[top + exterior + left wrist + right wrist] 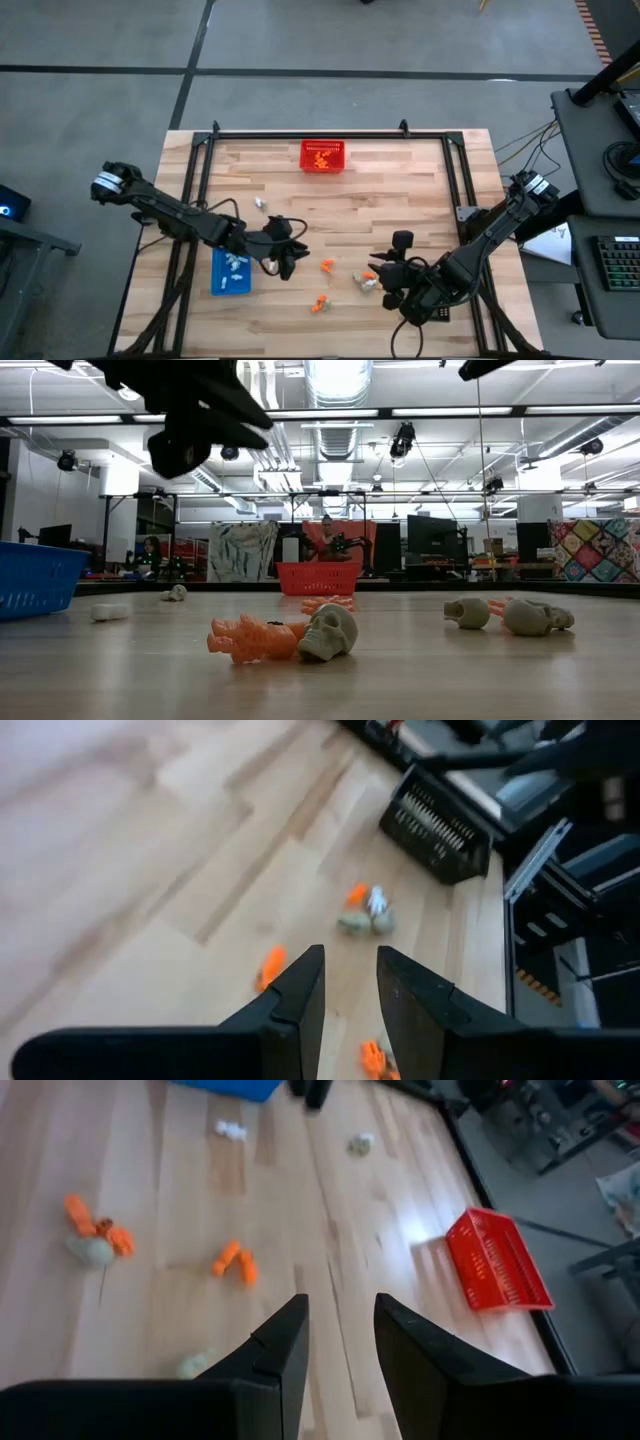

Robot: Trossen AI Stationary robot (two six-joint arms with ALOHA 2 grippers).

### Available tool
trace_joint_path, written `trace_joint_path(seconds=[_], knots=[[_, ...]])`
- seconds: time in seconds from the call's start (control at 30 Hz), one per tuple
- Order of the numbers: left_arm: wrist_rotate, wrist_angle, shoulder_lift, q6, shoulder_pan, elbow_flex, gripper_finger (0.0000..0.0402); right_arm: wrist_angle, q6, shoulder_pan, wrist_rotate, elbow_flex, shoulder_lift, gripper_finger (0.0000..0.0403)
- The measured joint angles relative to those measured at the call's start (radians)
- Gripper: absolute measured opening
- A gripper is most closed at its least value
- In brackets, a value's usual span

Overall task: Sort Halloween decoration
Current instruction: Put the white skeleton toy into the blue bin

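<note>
The Halloween decoration lies scattered over the near half of the wooden bench. An orange trinket sits by itself near the middle, its long axis slanting across the planks. A second orange piece lies closer to the front edge, stretched roughly along the bench's width; in the low view this orange figure lies flat on its side, its length running left to right, with a pale skull touching its right end and facing left. Another small cluster of beige and orange pieces rests just beside the right tool. A white bit lies apart, farther back on the left.

The blue tray on the left holds several white pieces, and the red mesh basket at the far edge holds orange ones.

The left tool hangs above the bench just right of the blue tray; its fingers stand a narrow gap apart with nothing between them. The right tool's fingers are likewise parted and empty, above bare wood.
</note>
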Motion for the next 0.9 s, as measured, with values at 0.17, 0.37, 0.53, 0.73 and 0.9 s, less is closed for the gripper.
trace_joint_path(seconds=[0.17, 0.37, 0.53, 0.73, 0.9], knots=[[0.066, -0.078, 0.066, -0.136, 0.0, 0.024, 0.0077, 0.041, -0.004, -0.002, 0.033, -0.021, 0.004, 0.0103], [0.135, -0.248, 0.161, -0.214, -0.005, 0.109, 0.0077, 0.075, -0.004, -0.01, 0.039, -0.051, 0.005, 0.01], [0.168, -0.5, 0.246, -0.267, -0.006, 0.239, 0.0077, 0.126, -0.059, -0.016, 0.039, -0.07, 0.005, 0.01], [0.186, -0.83, 0.365, -0.267, -0.012, 0.411, 0.0077, 0.152, -0.116, -0.031, 0.039, -0.07, 0.005, 0.0095], [0.208, -1.065, 0.457, -0.31, -0.011, 0.508, 0.0077, 0.152, -0.107, -0.033, 0.038, -0.07, 0.005, 0.0095]])
